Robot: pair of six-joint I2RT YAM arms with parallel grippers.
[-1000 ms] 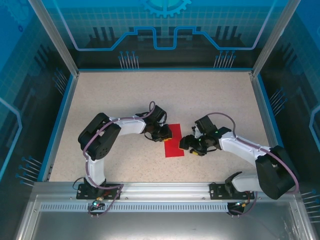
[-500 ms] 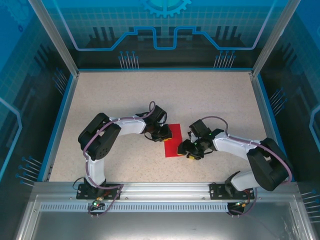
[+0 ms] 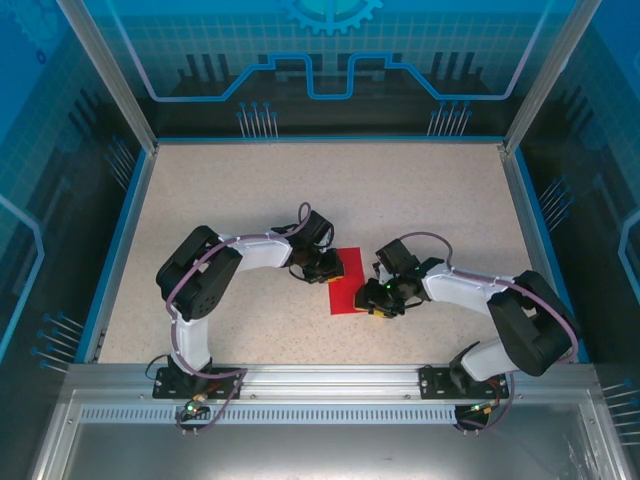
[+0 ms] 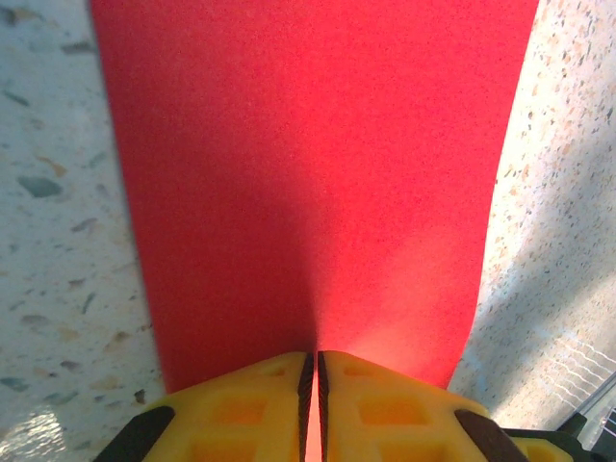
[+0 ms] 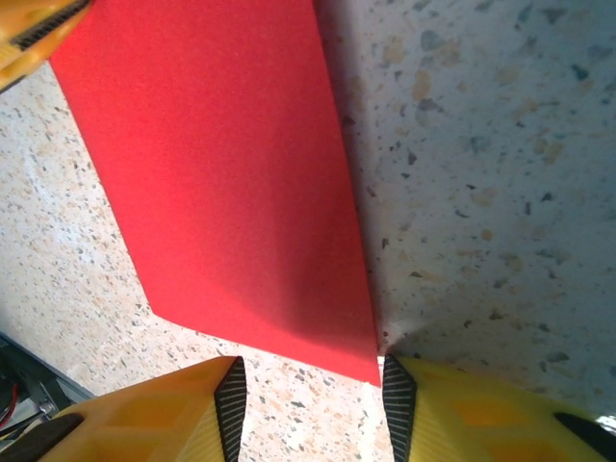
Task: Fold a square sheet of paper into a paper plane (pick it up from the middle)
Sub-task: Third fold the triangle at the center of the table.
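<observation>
- From overhead, the red sheet (image 3: 346, 285) lies on the speckled desk (image 3: 250, 200) at centre frame. The left hand (image 3: 322, 266) is on its upper-left edge and the right hand (image 3: 377, 298) at its lower right.
- In the left wrist view, the left hand (image 4: 310, 361), bottom centre, is pinched tight on the near edge of the sheet (image 4: 308, 173), which ridges up into it. It looks thin, light and limp, and easily creased.
- In the right wrist view, the right hand (image 5: 308, 395) stands partly open and empty, with a corner of the sheet (image 5: 221, 173) between its fingers. I'd grip gently, just inside that corner.
</observation>
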